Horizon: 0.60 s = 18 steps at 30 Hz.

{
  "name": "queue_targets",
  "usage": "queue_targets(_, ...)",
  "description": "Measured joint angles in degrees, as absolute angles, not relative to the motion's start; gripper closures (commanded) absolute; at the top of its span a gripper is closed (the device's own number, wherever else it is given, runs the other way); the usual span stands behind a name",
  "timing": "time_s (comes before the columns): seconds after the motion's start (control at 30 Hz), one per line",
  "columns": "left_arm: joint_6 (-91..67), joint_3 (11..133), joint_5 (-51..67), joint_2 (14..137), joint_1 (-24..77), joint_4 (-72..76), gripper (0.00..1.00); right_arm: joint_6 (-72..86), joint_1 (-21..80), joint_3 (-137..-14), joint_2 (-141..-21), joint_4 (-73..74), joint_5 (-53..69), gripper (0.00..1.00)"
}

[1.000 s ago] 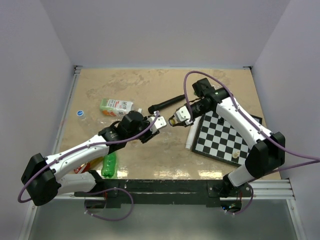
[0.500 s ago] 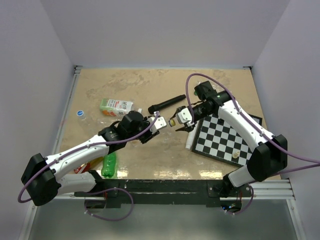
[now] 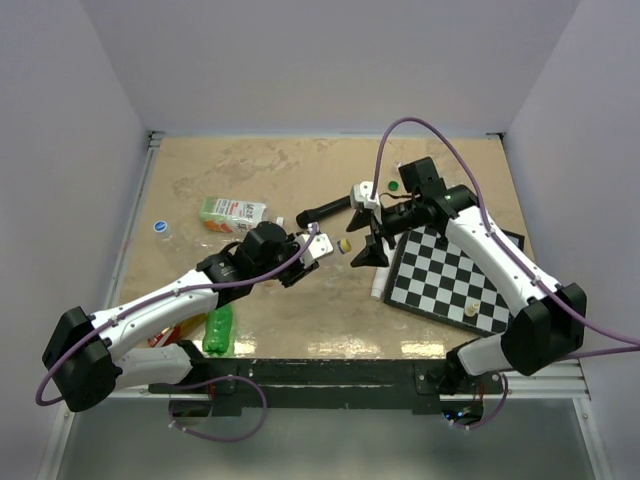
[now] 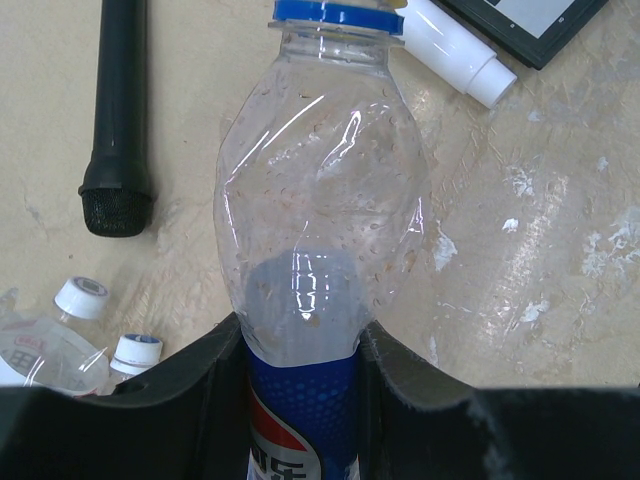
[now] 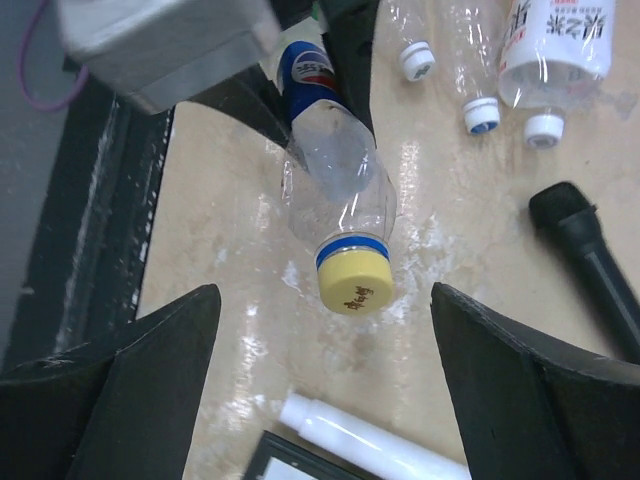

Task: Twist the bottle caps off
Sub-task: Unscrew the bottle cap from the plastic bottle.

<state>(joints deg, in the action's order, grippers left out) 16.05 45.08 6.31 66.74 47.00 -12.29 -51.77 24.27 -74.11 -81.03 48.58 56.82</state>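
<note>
Beige tabletop (image 3: 250, 165), white walls (image 3: 300, 60) on 3 sides.

- left gripper (image 4: 300, 395) is pinching the Pepsi bottle (image 4: 320, 200) at the label end. It's held off the table, roughly level, neck aimed right at the other arm. My read: the left arm is the vise and presents the cap.
- yellow cap (image 5: 355, 282) is on the neck. Can't tell how far it's backed off.
- right gripper (image 5: 322, 300) is spread wide, 1 finger either side of the cap line, touching nothing. The cap sits just ahead of the gap.
- Likely step: lining up for a bite on the cap. Next it needs to come in square to the neck, clamp, then rotate about the bottle axis.
- Risk: the bottle is thin and crinkled, so it may twist or slip in the left pinch instead of the thread turning.
- 2 clear bottles (image 5: 470, 60) with white caps (image 5: 482, 115) on lie far-left, near the black mic (image 5: 590, 250). green bottle (image 3: 218, 330) lies near-left. So most of the task looks undone.
</note>
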Motion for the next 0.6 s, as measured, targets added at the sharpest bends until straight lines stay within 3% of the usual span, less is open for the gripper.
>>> queue_targets(0.2, 16.1, 45.1, 6.3, 66.7, 47.0, -12.3, 1.0, -36.8, 23.8, -72.7, -83.9, 43.0, 56.7, 0.21)
queue_targets(0.6, 16.1, 45.1, 6.3, 66.7, 47.0, -12.3, 1.0, -31.0, 23.7, -72.7, -86.5, 42.4, 58.1, 0.46)
